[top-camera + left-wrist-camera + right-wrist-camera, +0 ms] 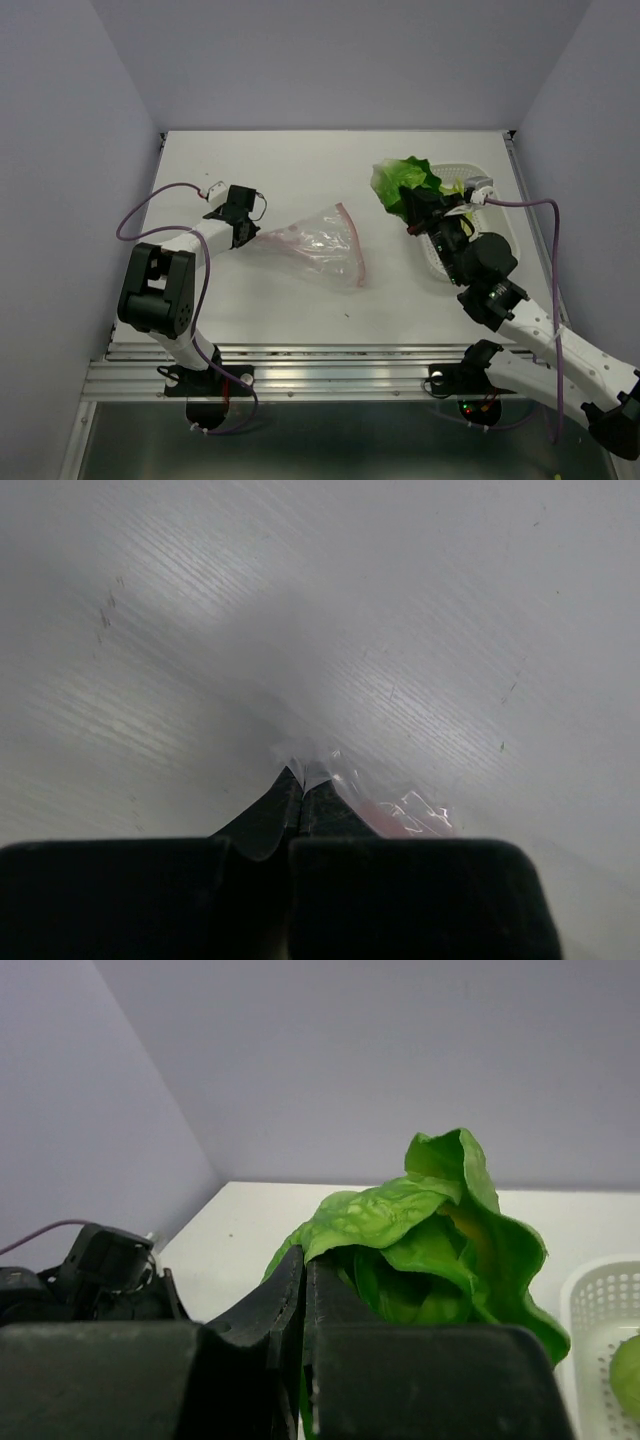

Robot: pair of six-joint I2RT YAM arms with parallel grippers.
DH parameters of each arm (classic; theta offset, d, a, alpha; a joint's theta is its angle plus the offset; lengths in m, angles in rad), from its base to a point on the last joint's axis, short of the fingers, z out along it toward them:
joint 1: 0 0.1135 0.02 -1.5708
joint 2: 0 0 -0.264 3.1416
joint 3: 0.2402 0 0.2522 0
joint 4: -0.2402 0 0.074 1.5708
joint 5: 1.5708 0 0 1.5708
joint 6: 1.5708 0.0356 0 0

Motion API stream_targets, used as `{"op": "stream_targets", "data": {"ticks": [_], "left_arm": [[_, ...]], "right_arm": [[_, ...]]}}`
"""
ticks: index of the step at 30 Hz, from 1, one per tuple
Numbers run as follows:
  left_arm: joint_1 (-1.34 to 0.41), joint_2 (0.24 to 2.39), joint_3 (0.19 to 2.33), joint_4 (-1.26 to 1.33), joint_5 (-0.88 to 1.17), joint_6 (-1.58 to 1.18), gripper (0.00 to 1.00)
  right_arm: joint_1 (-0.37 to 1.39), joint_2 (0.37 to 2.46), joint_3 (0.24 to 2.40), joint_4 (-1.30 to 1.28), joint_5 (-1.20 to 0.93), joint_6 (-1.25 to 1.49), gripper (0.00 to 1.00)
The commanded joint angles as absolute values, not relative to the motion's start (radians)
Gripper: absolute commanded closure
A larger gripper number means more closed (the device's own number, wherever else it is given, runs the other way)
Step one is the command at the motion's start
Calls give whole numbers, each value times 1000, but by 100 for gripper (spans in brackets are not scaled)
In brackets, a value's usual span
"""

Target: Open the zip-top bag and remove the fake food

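2 claws were clamped: the left claw (300, 785) on the zip-top bag (320, 240), likely as anchor; the right claw (305, 1280) on fake food (420, 1230), held up near the basket (592, 1282).

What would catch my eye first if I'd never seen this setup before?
The bright green lettuce leaf stands out most, pinched in the right end effector near the white basket on the right of the scene. Next comes the clear zip-top bag with its pink strip, lying in the middle with one corner clamped in the left end effector.
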State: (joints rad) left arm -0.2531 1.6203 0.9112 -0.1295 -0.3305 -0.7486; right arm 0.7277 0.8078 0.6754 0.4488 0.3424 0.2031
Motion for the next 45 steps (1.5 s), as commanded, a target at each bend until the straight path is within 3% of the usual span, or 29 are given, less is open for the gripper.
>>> {"op": "stream_targets", "data": {"ticks": [1, 8, 20, 34, 45], "left_arm": [[-245, 1563, 934, -101, -319, -724, 100], [-245, 1491, 959, -15, -238, -678, 100], [-245, 1310, 830, 423, -52, -588, 100], [-209, 1290, 536, 853, 162, -641, 100], [-207, 1275, 377, 974, 169, -566, 100]], "right_arm": [[730, 810, 726, 460, 480, 120, 99], [681, 831, 719, 393, 572, 86, 99], [365, 848, 660, 310, 488, 163, 99], [282, 931, 528, 258, 670, 202, 99], [282, 959, 479, 230, 612, 255, 99]]}}
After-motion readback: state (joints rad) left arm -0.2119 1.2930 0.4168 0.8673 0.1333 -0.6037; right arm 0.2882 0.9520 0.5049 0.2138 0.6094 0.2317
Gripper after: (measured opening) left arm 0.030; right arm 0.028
